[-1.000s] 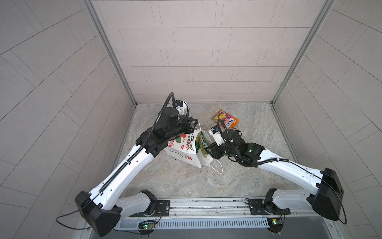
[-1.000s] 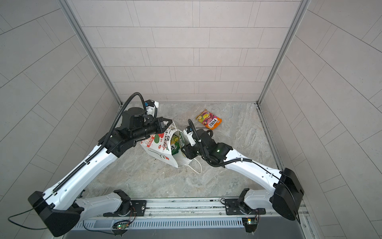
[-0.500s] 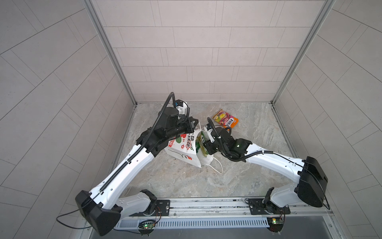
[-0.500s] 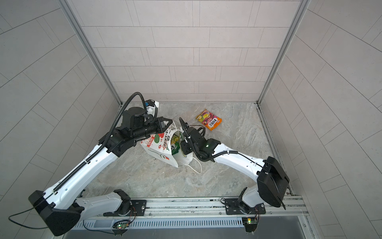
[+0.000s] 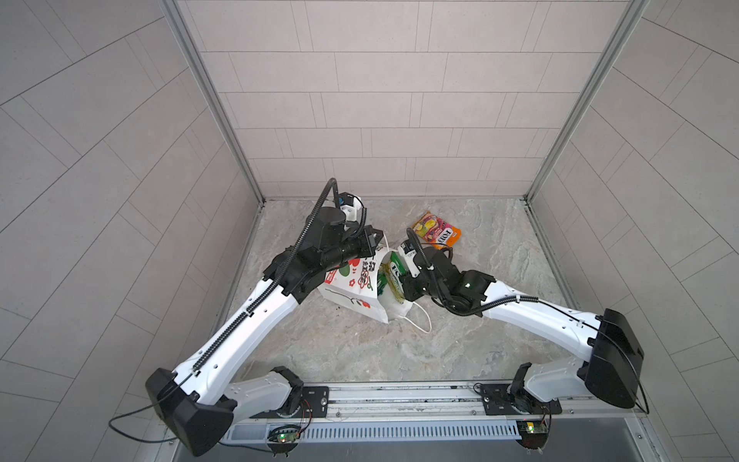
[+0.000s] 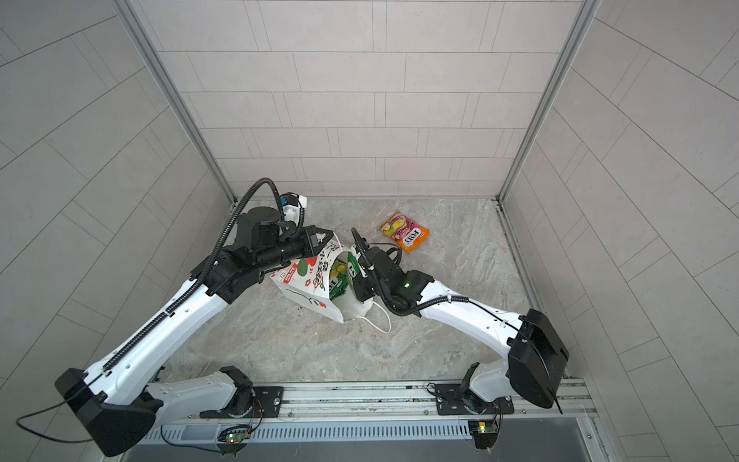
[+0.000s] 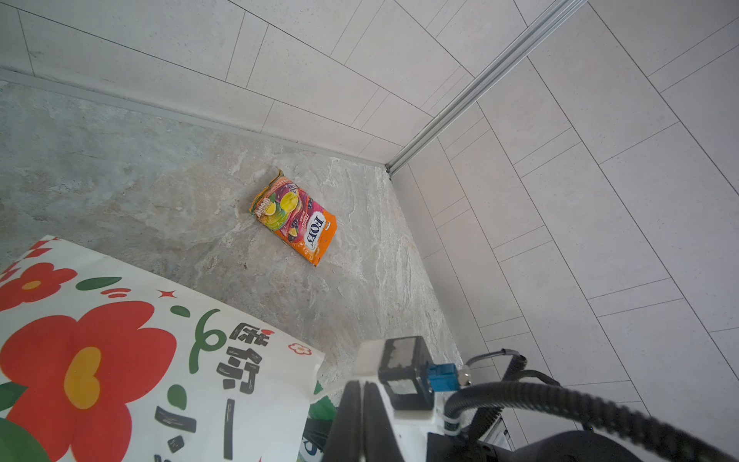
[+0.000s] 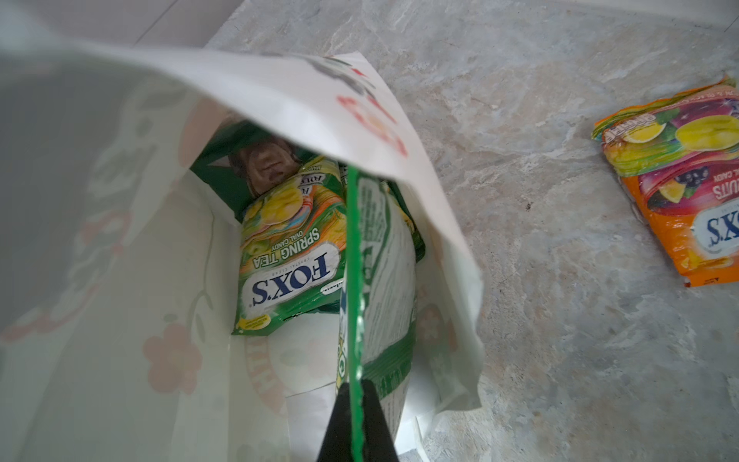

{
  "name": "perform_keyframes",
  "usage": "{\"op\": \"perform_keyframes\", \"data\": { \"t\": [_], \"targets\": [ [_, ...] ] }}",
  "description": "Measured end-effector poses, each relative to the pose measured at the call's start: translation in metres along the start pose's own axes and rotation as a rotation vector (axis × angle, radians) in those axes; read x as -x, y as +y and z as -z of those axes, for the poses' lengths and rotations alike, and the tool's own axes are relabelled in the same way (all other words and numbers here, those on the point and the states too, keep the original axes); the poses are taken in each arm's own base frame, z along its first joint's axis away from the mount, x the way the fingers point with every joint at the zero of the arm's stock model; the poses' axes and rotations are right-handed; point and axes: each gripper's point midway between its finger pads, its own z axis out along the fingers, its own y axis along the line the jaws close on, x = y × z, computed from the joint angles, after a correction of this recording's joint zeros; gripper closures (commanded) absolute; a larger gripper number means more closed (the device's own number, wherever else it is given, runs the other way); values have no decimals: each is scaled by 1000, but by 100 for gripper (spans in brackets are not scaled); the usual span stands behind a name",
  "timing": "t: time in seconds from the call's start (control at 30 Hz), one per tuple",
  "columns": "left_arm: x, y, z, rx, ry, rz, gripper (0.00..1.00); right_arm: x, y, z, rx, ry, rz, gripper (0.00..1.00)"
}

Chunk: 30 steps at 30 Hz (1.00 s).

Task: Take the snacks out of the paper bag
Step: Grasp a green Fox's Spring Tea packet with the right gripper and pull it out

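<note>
The white paper bag point(image 5: 352, 290) point(image 6: 306, 286) point(image 7: 120, 360) leans over on the stone floor with its mouth towards the right arm. My left gripper point(image 5: 379, 240) point(image 7: 362, 416) is shut on the bag's upper cord handle. At the mouth my right gripper point(image 6: 355, 280) point(image 8: 355, 400) is shut on the edge seam of a green-yellow FOX'S packet point(image 8: 384, 260). Another green FOX'S packet point(image 8: 292, 240) and a dark green bag point(image 8: 224, 168) lie deeper inside. An orange-pink FOX'S packet point(image 5: 438, 233) point(image 6: 404, 232) point(image 7: 296, 218) point(image 8: 680, 192) lies flat on the floor behind the bag.
Tiled walls close in on the left, back and right. A metal rail point(image 5: 400, 396) with both arm bases runs along the front. A loose white cord handle point(image 5: 420, 320) point(image 6: 380, 320) of the bag trails on the floor under the right arm.
My right gripper has pushed further into the bag's mouth and closed from half open onto the green packet's edge. The left arm and the bag have hardly moved.
</note>
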Motion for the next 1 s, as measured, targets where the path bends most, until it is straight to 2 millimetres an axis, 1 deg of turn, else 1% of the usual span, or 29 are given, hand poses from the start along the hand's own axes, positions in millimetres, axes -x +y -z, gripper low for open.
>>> {"op": "perform_keyframes", "data": {
  "t": [0.13, 0.3, 0.43, 0.57, 0.7, 0.77, 1.0],
  "targets": [
    [1, 1, 0, 5, -4, 0, 100, 0, 9, 21, 69, -18, 4, 100],
    [2, 3, 0, 16, -12, 0, 100, 0, 12, 50, 107, -43, 20, 100],
    [3, 3, 1, 21, -18, -1, 100, 4, 6, 77, 114, -88, 25, 100],
    [5, 4, 2, 24, -27, -3, 100, 8, -4, 95, 99, -122, 25, 100],
    [5, 3, 3, 24, -28, -7, 100, 8, -22, 105, 57, -128, 3, 100],
    [5, 3, 3, 22, -26, -10, 100, 8, -36, 109, 23, -128, -20, 100],
    [2, -1, 4, 0, -10, -24, 100, 15, -99, 119, -99, -141, -156, 100]
  ]
}}
